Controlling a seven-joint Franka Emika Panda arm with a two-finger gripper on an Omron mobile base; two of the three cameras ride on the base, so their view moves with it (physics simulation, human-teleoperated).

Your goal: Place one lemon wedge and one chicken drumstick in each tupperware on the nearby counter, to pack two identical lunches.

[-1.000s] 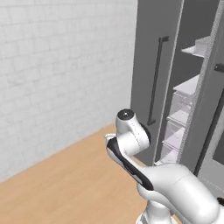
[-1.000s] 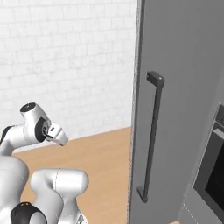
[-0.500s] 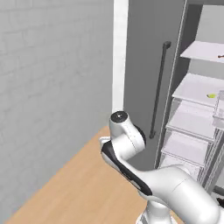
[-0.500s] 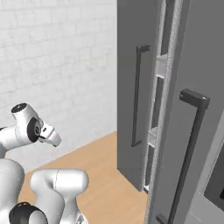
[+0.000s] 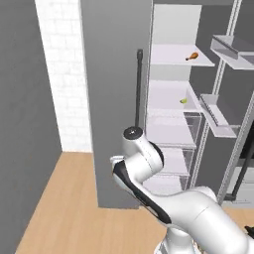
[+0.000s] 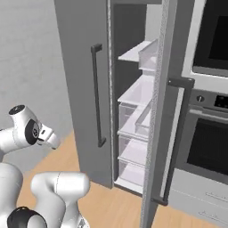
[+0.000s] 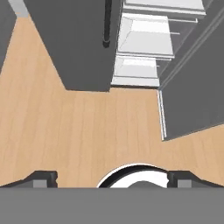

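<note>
The refrigerator point(image 5: 119, 99) stands with one dark grey door swung open, its vertical door handle point(image 5: 139, 87) facing the robot; inside, a chicken drumstick point(image 5: 192, 56) lies on the top white shelf and a lemon wedge point(image 5: 183, 100) on the shelf directly below it. The gripper point(image 7: 111, 180) points down at the wooden floor point(image 7: 87, 131) in front of the refrigerator, its jaws spread wide and holding nothing. A built-in oven point(image 6: 209, 147) adjoins the refrigerator beyond its near open door point(image 6: 164, 111), which screens part of the shelves in the right base view.
</note>
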